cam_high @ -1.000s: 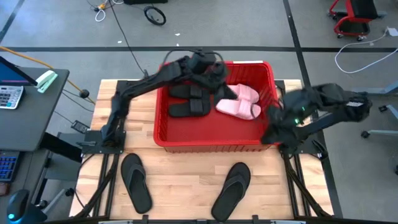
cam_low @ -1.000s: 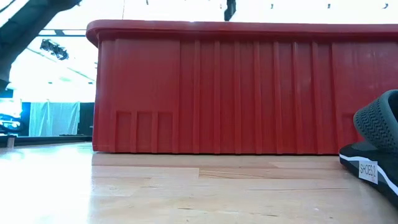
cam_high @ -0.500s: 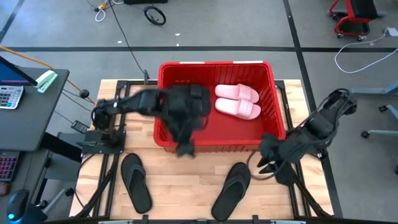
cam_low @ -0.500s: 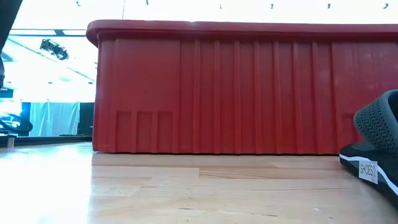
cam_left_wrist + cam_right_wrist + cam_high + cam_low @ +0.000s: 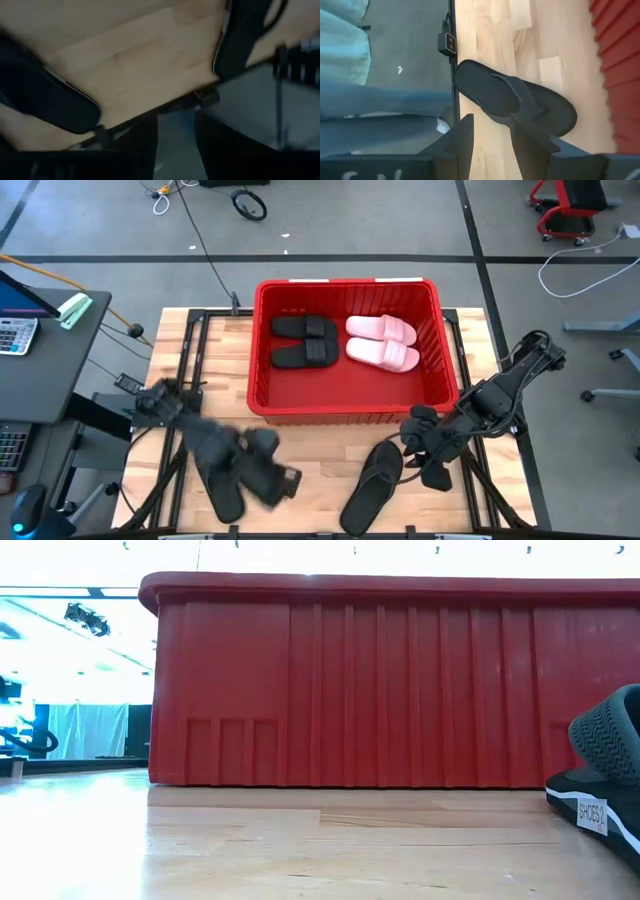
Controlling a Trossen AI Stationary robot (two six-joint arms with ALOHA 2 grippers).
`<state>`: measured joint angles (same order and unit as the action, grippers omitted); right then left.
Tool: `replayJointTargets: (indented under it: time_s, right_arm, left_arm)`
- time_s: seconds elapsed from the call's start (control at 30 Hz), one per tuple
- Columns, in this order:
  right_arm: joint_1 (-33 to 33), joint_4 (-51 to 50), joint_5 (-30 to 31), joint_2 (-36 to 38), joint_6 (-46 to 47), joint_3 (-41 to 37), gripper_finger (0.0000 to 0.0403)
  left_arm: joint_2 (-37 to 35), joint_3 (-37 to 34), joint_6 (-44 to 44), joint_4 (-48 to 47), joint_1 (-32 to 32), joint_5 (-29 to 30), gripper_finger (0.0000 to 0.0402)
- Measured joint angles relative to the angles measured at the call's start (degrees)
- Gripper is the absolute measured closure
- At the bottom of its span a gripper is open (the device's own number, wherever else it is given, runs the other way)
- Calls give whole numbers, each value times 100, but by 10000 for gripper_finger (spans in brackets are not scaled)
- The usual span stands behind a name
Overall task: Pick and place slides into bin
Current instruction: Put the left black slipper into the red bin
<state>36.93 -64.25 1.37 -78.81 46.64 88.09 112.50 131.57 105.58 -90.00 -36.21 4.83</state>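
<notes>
Both arms have left the bin (image 5: 262, 395) and dropped to the front of the table (image 5: 330, 455). Red bin sits at the back holding two black slides (image 5: 305, 340) and two pink slides (image 5: 382, 342). Two black flip-flops lie in front: left one (image 5: 218, 472) by the left gripper (image 5: 275, 480), blurred, opening can't tell; right one (image 5: 373, 478) beside the right gripper (image 5: 425, 465), fingers (image 5: 465, 137) apart, holding nothing.

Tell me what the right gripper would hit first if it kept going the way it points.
Probably the black flip-flop lying on the table: the right gripper, open, points straight at it, between toe post and heel. How far off it is remains unclear.
</notes>
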Motion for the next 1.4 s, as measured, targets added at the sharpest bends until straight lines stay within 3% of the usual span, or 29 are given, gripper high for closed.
replayJointTargets:
  time_s: [0.1, 0.17, 0.33, 0.47, 0.6, 0.8, 0.93, 1.03, 1.1, 1.23, 1.4]
  right_arm:
    - [50, 2, 13, 8, 148, 0, 270]
    - [55, 2, 0, 25, 135, 0, 270]
    - [47, 9, 17, 63, 73, 0, 270]
    - [46, 26, 14, 63, -58, 0, 270]
    - [46, 128, 9, 63, -62, 0, 270]
    - [44, 347, -28, 63, -36, 0, 270]
    - [46, 448, -31, 63, 26, 0, 270]
    - [44, 494, -31, 63, 27, 0, 270]
    - [44, 532, -12, 63, 30, 0, 270]
    - [20, 677, -1, 63, 32, 0, 270]
    - [-17, 925, 13, 63, 27, 0, 270]
  left_arm:
    - [279, 0, 1359, 3, -554, 554, 264]
    - [520, 0, 2026, 4, -840, 581, 259]
    - [1084, -4, 2117, -4, -1206, 438, 256]
    - [1161, -504, 2017, -12, -1287, 452, 266]
    - [804, -1466, 2043, -3, -1352, 373, 273]
    - [-301, -3307, 2117, 169, -1329, 323, 274]
    - [-1163, -4772, 2176, 1437, -1305, 326, 274]
    - [-1435, -5809, 2198, 2801, -1309, 311, 274]
    - [-1451, -6275, 2242, 3197, -1309, 200, 275]
    - [-1455, -6482, 2267, 3394, -1239, 93, 291]
    - [-1462, -6367, 2166, 2865, -1191, 105, 321]
